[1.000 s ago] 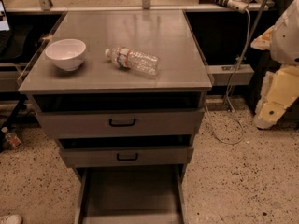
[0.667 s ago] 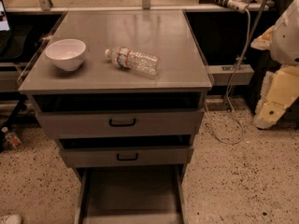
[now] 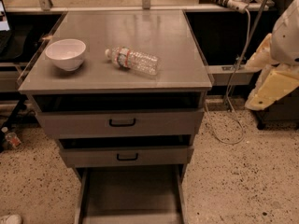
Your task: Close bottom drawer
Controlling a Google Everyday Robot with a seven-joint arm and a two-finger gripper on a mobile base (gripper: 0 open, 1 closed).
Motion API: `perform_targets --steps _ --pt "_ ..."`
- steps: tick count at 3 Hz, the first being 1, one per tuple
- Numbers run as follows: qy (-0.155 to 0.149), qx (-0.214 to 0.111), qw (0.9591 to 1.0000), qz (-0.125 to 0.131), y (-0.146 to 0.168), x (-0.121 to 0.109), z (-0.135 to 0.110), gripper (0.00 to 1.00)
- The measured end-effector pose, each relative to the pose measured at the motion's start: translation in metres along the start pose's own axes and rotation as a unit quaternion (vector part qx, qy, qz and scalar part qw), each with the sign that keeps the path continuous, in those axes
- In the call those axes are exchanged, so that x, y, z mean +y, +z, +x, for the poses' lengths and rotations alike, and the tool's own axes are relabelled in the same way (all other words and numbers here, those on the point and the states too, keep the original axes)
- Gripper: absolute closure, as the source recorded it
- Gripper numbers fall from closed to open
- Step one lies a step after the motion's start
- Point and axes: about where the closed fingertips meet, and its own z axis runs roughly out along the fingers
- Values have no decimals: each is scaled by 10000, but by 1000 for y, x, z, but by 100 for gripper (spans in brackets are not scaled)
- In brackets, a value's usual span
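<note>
Bottom drawer, the lowest grey metal long-tray drawer [image 3: 131, 192], stands pulled far out, low and well left of my cream gripper [image 3: 273, 88], which hangs parked right of the grey cabinet [image 3: 177, 45], grip state I can't tell, so nothing's pushing yet.

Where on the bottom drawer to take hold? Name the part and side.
Probably its front end, from the near side: the bottom drawer juts toward the camera, its front cut off below. Gripper in view, right.
</note>
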Motion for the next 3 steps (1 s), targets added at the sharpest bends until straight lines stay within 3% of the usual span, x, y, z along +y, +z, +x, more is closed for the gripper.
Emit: perform_targets --steps 2,3 --pt "0 -1 10000 1 0 0 0 89" --pt "32 -50 9999 94 -1 -3 -1 100"
